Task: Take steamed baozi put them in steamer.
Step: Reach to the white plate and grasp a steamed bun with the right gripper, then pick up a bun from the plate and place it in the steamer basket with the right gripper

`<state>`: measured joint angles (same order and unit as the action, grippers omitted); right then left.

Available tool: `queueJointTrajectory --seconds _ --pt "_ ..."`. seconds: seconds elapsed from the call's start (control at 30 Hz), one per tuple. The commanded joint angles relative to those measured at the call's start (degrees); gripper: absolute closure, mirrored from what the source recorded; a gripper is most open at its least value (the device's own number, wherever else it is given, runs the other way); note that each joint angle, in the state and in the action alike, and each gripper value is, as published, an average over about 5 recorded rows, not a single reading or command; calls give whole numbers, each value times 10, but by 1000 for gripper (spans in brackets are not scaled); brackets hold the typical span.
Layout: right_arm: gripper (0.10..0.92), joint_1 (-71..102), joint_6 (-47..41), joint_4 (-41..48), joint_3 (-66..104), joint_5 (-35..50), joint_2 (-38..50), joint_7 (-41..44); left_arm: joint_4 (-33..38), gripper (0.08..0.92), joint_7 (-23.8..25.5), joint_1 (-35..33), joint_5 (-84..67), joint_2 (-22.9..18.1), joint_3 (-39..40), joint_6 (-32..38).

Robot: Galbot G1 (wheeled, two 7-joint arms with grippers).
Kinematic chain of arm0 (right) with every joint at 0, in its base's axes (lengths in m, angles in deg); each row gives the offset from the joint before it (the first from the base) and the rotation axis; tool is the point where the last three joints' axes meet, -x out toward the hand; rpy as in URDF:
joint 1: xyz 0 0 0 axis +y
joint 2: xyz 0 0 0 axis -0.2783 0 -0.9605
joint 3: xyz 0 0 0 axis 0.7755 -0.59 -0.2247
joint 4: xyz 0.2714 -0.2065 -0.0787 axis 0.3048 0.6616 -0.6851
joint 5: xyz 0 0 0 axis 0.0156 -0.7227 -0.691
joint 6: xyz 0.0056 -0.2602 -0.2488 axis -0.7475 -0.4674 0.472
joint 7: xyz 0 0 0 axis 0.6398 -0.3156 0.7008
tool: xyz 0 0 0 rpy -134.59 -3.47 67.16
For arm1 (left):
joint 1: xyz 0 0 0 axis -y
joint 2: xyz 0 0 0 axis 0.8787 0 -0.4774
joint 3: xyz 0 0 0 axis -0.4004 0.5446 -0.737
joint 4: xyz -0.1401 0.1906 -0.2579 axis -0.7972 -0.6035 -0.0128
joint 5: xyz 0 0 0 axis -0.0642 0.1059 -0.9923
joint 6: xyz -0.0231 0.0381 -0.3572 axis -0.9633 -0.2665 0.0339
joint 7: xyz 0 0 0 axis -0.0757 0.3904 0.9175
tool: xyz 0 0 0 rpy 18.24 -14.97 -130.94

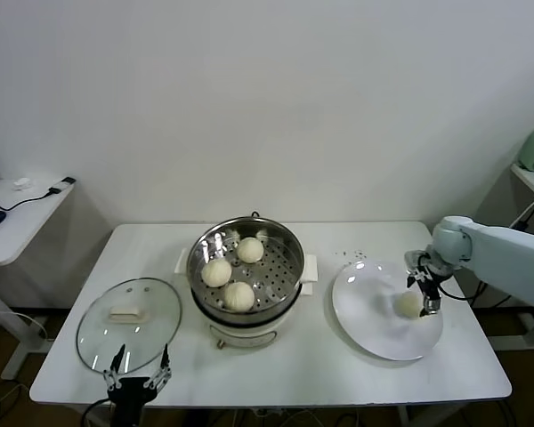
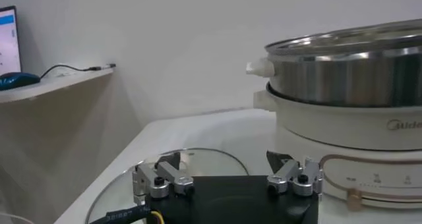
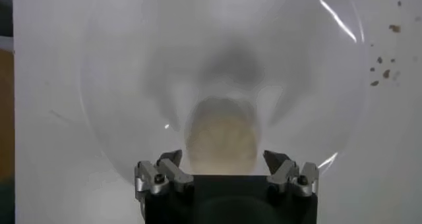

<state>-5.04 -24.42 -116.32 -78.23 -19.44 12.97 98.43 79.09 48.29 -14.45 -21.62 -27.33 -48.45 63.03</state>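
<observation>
Right end effector (image 3: pixel 223 161) open, fingers either side of last baozi (image 1: pixel 409 303) on white plate (image 1: pixel 365 311). You close gently, lift straight, carry to steamer (image 1: pixel 246 267), free tray spot beside three buns. Left end effector (image 1: pixel 140 371) open, idle by glass lid (image 1: pixel 129 323).

The right arm reaches in from the right edge of the head view, its white forearm angled down and inward and the wrist bent downward. The right gripper (image 1: pixel 424 301) points down, fingers spread apart (image 3: pixel 224 163). The left arm sits low at the near edge, its left gripper (image 1: pixel 139 362) pointing forward, fingers (image 2: pixel 158 179) spread wide.
</observation>
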Motion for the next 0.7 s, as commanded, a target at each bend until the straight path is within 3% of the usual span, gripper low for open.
queueJointTrajectory --seconds 0.03,0.13,0.4,0.7 --pt "203 42 -7 15 41 -24 1 -9 0 177 0 0 1 1 1 -1" --pt "222 49 -7 20 53 -30 -2 -13 1 177 0 0 1 1 1 -1" --pt "385 35 -2 9 52 -23 2 -6 2 177 -1 -3 3 0 2 1" --pt "397 -99 -2 -50 -31 60 15 6 6 177 -1 -6 6 -2 5 1"
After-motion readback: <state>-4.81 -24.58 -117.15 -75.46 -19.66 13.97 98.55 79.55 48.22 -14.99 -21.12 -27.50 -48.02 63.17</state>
